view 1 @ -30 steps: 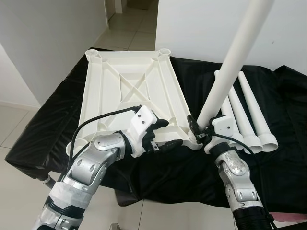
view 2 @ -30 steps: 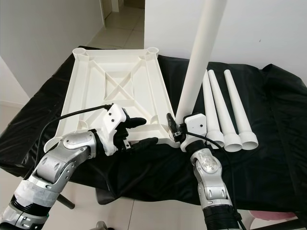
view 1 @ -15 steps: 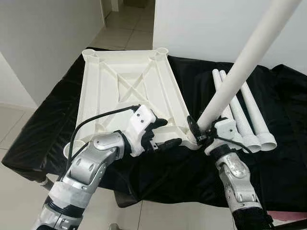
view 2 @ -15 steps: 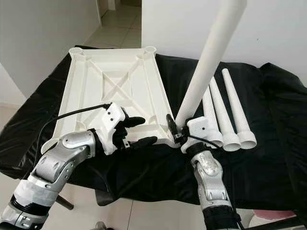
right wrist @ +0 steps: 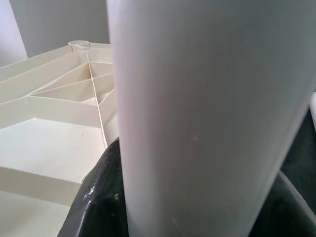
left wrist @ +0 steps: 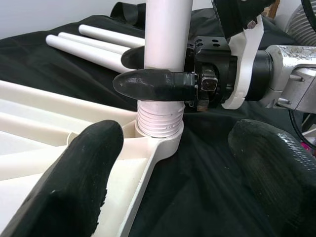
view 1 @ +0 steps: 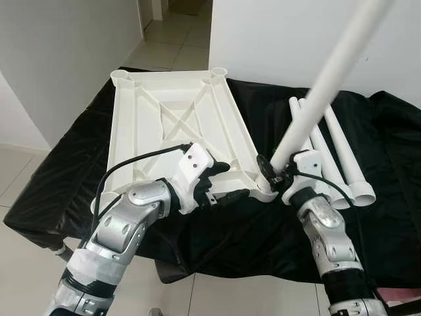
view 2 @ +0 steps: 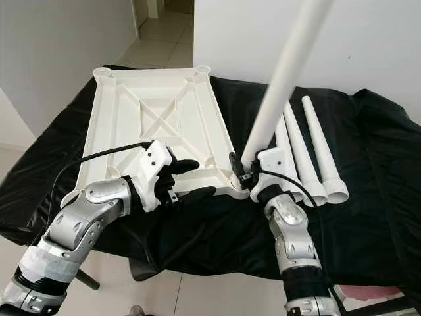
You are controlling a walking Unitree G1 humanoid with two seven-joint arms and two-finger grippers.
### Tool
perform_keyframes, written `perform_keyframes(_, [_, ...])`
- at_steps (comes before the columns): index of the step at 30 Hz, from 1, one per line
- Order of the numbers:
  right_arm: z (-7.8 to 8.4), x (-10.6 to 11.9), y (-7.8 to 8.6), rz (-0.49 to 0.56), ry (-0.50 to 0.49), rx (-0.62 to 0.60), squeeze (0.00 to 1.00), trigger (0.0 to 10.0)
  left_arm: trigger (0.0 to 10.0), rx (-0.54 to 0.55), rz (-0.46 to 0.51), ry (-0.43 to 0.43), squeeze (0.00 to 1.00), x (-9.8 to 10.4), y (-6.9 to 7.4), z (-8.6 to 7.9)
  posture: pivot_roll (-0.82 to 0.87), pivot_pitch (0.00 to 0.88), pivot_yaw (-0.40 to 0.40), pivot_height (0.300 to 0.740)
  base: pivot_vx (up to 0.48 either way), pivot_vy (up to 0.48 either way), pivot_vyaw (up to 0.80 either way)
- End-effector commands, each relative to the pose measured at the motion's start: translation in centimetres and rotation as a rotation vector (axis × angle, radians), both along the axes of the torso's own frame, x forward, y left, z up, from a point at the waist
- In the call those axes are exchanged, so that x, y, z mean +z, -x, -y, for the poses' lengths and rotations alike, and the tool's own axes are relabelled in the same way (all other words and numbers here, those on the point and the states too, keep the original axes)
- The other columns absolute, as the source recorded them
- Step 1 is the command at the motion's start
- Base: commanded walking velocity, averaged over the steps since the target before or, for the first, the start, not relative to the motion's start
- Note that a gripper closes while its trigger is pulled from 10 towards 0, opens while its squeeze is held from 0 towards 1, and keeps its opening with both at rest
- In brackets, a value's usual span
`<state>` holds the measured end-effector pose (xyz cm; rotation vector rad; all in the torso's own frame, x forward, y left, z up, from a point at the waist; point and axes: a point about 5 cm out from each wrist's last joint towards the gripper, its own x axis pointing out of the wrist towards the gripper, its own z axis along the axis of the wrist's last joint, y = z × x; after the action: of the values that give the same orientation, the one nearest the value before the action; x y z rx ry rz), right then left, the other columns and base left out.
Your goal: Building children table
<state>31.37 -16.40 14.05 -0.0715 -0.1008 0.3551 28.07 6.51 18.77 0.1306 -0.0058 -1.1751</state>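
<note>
Both arms were built of silver, rounded metal segments joined by black rings. The left arm (view 1: pixel 122 227) carried a white band with black trim near its upper end, and a black cable arced from it to a white wrist housing bearing small dark screws. The right arm (view 1: pixel 329 237) had a similar white housing. Each ended in long, matte black fingers (left wrist: pixel 84 173).

I get bright, even daylight across both head views, with soft shadows and no harsh glare. The raised white pole (view 1: pixel 332 72) smears with motion blur along its upper length. The black cloth (view 1: pixel 395 164) swallows detail. In the right wrist view the pole (right wrist: pixel 207 118) sits too close, soft and unfocused.
</note>
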Motion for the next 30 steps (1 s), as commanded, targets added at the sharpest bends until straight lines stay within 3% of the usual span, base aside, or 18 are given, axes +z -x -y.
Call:
perform_keyframes(1, [0.6, -5.4, 1.0, -0.287, 0.061, -0.025, 0.0, 10.0, 10.0, 0.015, -0.011, -0.005, 0.0, -0.1, -0.2, 0.0, 0.02, 0.077, -0.017, 0.74, 0.0, 0.0, 0.0])
perform_keyframes(12, [0.4, -5.6, 0.9, -0.325, 0.058, -0.031, 0.0, 10.0, 10.0, 0.018, -0.007, -0.005, 0.0, -0.1, -0.3, -0.1, 0.02, 0.069, -0.021, 0.74, 0.0, 0.0, 0.0])
perform_keyframes(17, [0.6, -5.4, 1.2, -0.267, 0.035, -0.059, 0.0, 10.0, 10.0, 0.023, -0.002, -0.005, 0.0, 0.0, -0.4, -0.1, 0.02, 0.063, -0.025, 0.74, 0.0, 0.0, 0.0])
perform_keyframes(22, [0.5, -4.5, 2.1, -0.15, -0.077, -0.11, 0.0, 10.0, 10.0, 0.031, 0.003, -0.007, 0.0, -0.1, -0.5, -0.3, 0.02, 0.058, -0.027, 0.74, 0.0, 0.0, 0.0])
perform_keyframes(30, [0.7, -4.6, 2.3, -0.168, -0.096, -0.131, 0.0, 10.0, 10.0, 0.025, 0.003, -0.008, 0.0, 0.0, -0.6, -0.2, 0.01, 0.054, -0.024, 0.74, 0.0, 0.0, 0.0])
